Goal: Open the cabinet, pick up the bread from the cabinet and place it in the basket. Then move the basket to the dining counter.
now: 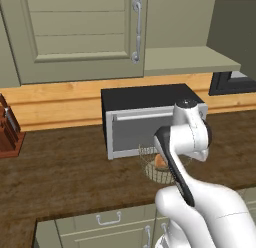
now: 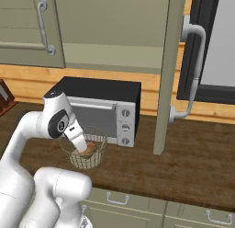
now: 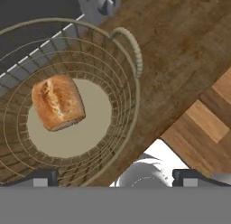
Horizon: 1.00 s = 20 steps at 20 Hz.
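A microwave (image 1: 150, 119) sits on the dark wood worktop (image 1: 60, 177).

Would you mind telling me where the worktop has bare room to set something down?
The widest bare patch of worktop lies between the knife block and the microwave. Another runs right of the open cabinet door. It is crowded just in front of the microwave, where the basket holding the bread sits under the open end effector.

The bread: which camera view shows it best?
The hand view: the bread lies unobstructed on the basket's pale base. In both base views the arm and mesh hide most of it, leaving a small brown patch.
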Available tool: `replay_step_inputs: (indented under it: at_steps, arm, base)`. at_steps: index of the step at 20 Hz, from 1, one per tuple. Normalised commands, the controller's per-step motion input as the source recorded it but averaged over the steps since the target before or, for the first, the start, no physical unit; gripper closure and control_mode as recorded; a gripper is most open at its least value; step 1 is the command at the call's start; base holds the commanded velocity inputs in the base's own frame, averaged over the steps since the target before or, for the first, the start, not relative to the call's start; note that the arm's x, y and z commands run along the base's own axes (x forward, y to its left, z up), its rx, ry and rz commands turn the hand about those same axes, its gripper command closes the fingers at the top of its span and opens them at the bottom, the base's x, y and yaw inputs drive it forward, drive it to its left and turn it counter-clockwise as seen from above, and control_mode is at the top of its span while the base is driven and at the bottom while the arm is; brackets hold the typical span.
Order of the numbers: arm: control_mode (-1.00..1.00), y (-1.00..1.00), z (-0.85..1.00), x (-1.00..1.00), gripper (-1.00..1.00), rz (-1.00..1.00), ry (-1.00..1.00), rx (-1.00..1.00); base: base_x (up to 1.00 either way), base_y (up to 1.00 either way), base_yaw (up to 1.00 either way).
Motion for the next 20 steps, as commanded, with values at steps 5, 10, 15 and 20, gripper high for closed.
replay_step_inputs:
  at_steps: [5, 10, 15, 20]
  arm:
    - [-1.00, -0.35, -0.03, -0.19, -1.00, -0.14, 0.01, 0.14]
    - [-1.00, -0.30, 0.00, 0.00, -1.00, -0.05, 0.00, 0.15]
    - [-1.00, 0.00, -0.20, 0.38, -1.00, 0.00, 0.04, 0.02]
    - [-1.00, 0.00, -0.30, 0.41, -1.00, 0.00, 0.06, 0.00]
  base:
    - [0.00, 0.00, 0.00]
    - [0.00, 0.00, 0.00]
    - [0.00, 0.00, 0.00]
    - [0.00, 0.00, 0.00]
